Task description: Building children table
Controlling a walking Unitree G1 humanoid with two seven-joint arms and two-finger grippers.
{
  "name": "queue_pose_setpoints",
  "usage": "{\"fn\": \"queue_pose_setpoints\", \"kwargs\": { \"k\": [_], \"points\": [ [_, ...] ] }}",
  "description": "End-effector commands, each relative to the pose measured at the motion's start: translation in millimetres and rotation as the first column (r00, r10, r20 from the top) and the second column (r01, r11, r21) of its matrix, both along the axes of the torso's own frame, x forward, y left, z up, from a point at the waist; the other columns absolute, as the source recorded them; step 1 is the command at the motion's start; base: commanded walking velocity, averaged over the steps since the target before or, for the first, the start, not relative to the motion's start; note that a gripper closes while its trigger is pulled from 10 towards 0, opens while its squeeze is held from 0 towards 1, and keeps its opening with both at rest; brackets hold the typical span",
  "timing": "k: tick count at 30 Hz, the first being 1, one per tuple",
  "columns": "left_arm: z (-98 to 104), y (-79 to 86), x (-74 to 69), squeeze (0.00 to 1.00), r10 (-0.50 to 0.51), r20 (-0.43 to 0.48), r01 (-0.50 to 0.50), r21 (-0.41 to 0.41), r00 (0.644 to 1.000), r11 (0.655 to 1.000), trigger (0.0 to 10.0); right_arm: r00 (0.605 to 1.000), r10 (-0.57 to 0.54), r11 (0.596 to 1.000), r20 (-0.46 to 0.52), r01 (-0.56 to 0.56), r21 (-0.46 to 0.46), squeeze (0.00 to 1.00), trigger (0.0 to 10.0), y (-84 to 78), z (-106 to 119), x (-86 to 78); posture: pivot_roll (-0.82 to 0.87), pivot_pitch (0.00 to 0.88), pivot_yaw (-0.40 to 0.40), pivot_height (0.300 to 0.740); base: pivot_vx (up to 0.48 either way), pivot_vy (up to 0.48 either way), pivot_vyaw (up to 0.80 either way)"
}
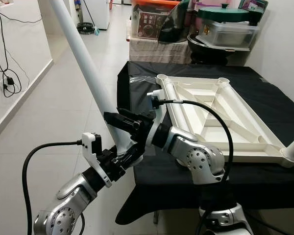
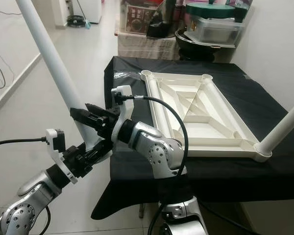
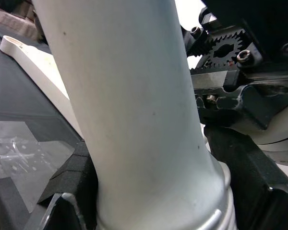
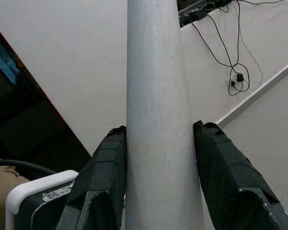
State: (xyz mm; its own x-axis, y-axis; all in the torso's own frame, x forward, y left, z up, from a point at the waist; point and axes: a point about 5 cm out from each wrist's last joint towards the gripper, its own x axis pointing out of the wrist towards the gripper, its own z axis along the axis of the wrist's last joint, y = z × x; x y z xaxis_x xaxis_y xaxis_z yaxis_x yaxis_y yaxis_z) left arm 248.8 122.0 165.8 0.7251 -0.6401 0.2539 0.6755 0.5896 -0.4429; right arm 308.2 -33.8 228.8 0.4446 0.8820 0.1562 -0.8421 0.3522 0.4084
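Both grippers are clamped on the same white leg (image 1: pixel 83 58), a long tube that leans up and away to the robot's left, off the near left edge of the table. Right gripper (image 1: pixel 121 117) has it a bit higher up; the right wrist view shows its two padded fingers (image 4: pixel 105 167) pressed flat against either side of the tube. Left gripper (image 1: pixel 132 155) grabs the leg right at its lower end, just under the right one, and in the left wrist view the tube sits tight against a black pad with the ridged end of the leg visible. The two grippers are almost touching each other.

Tabletop (image 1: pixel 220 115) is lying upside down on a black cloth (image 1: pixel 264 98), ribs facing up, round sockets at the corners. Another leg (image 2: pixel 284 125) is already standing in the near right corner socket. The held leg's bottom end is near the cloth's left edge, well short of the tabletop's near left corner.

Behind the table there's a stack of bins and boxes (image 1: pixel 225 27), and some cables (image 1: pixel 7 73) hang on the wall to the left over a white tile floor (image 1: pixel 54 107).
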Motion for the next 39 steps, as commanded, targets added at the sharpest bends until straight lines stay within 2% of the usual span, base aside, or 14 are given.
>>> {"fn": "queue_pose_setpoints", "kwargs": {
  "k": [1,7,8,9,10,12,16,22,24,26,28,31,32,39],
  "points": [
    [-1,4.2,3.3,0.0,0.037,-0.003,-0.037,0.006,0.999,0.999,0.0,1.0,0.011,1.0,0.008,-0.011,0.009,0.0,10.0,-1.7,2,-3.2,0.09,0.0,-0.095,0.74,0.0,0.0,0.0],
    [-5,3.2,2.5,0.0,0.034,-0.005,-0.034,0.056,0.999,0.998,0.4,1.0,0.005,1.0,-0.008,-0.005,0.019,0.0,10.0,-2.9,3,-1.9,0.1,0.0,-0.098,0.74,0.0,0.0,0.0],
    [-6,3.1,2.3,0.0,0.034,-0.005,-0.033,0.065,0.999,0.997,4.7,1.0,0.003,1.0,-0.014,-0.003,0.021,0.0,10.0,-3.2,3,-1.1,0.1,0.0,-0.098,0.74,0.0,0.0,0.0],
    [-8,2.8,1.8,0.0,0.031,-0.002,-0.031,0.115,1.0,0.993,10.0,1.0,-0.005,1.0,-0.018,0.005,0.016,0.0,10.0,-3.8,3,0.4,0.1,0.0,-0.1,0.74,0.0,0.0,0.0],
    [-11,4.0,1.2,0.0,0.033,0.006,-0.033,0.173,0.999,0.984,10.0,1.0,-0.021,1.0,-0.022,0.021,0.013,1.0,10.0,-5.2,3,2.8,0.1,0.0,-0.102,0.74,0.0,0.0,0.0],
    [-14,6.4,0.2,0.0,0.034,0.016,-0.037,0.246,0.999,0.969,10.0,0.999,-0.037,0.999,-0.024,0.038,0.019,1.0,10.0,-7.3,3,5.4,0.1,0.0,-0.102,0.74,0.0,0.0,0.0],
    [-15,8.3,-1.0,0.0,0.031,0.019,-0.035,0.276,0.999,0.961,10.0,0.999,-0.042,0.999,-0.025,0.043,0.029,1.0,10.0,-8.5,5,6.0,0.11,0.0,-0.102,0.74,0.0,0.0,0.0],
    [-22,13.6,-11.1,0.0,-0.05,0.038,0.028,0.442,0.998,0.897,10.0,0.994,0.015,1.0,-0.111,-0.013,0.021,1.0,10.0,-9.0,4,6.2,0.11,0.0,-0.104,0.74,0.0,0.0,0.0],
    [-22,13.6,-11.1,0.0,-0.05,0.038,0.028,0.442,0.998,0.897,10.0,0.994,0.015,1.0,-0.111,-0.013,0.021,1.0,10.0,-9.0,4,6.2,0.11,0.0,-0.104,0.74,0.0,0.0,0.0],
    [-25,15.5,-13.5,0.0,-0.078,0.039,0.049,0.491,0.996,0.87,10.0,0.989,0.034,0.999,-0.142,-0.035,-0.004,1.0,10.0,-7.7,-1,5.4,0.12,0.0,-0.105,0.74,0.0,0.0,0.0],
    [-28,18.0,-18.2,0.0,-0.145,0.039,0.097,0.571,0.989,0.815,10.0,0.978,0.062,0.994,-0.199,-0.078,-0.074,1.0,10.0,-4.4,-14,3.9,0.12,0.0,-0.107,0.74,0.0,0.0,0.0],
    [-29,18.5,-19.6,0.0,-0.165,0.04,0.11,0.595,0.985,0.796,10.0,0.974,0.07,0.991,-0.216,-0.092,-0.093,1.0,10.0,-3.4,-18,3.3,0.12,0.0,-0.107,0.74,0.0,0.0,0.0],
    [-29,18.5,-21.6,0.0,-0.194,0.043,0.125,0.625,0.98,0.77,10.0,0.969,0.077,0.987,-0.237,-0.107,-0.12,0.0,10.0,-1.6,-23,2.2,0.13,0.0,-0.107,0.74,0.0,0.0,0.0],
    [-33,16.4,-27.9,0.0,-0.252,0.035,0.168,0.66,0.967,0.733,10.0,0.958,-0.001,0.993,-0.286,-0.032,-0.11,0.0,10.0,0.8,-29,10.3,0.12,0.0,-0.102,0.74,0.0,0.0,0.0]
  ]
}}
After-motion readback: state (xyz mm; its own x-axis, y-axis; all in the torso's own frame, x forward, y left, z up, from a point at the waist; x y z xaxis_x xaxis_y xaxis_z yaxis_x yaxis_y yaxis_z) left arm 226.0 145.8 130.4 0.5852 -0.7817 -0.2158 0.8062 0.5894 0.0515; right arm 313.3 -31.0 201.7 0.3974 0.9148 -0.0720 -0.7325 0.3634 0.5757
